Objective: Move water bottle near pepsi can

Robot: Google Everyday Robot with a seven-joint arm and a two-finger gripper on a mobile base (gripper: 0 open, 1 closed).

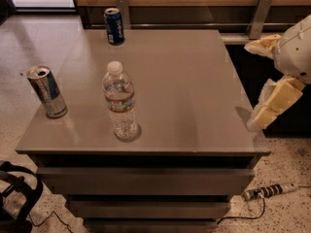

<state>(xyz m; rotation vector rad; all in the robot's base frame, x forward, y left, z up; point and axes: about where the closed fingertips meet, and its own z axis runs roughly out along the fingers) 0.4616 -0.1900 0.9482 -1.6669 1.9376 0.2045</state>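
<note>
The gripper [250, 85] sits at the right edge of the camera view, at about mid-height. Only its front section is in frame. The white, rounded wrist housing [297, 47] is cut off by the frame edge. 2 cream-coloured fingers [279, 98] extend from it toward the left. The upper finger points left. The lower finger angles down and left. The fingers are spread wide apart with nothing between them.

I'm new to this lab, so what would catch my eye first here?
A clear water bottle stands upright near the front of the grey table. A blue pepsi can sits at the far edge, a silver can near the left edge. The gripper hangs open beyond the table's right side.
</note>
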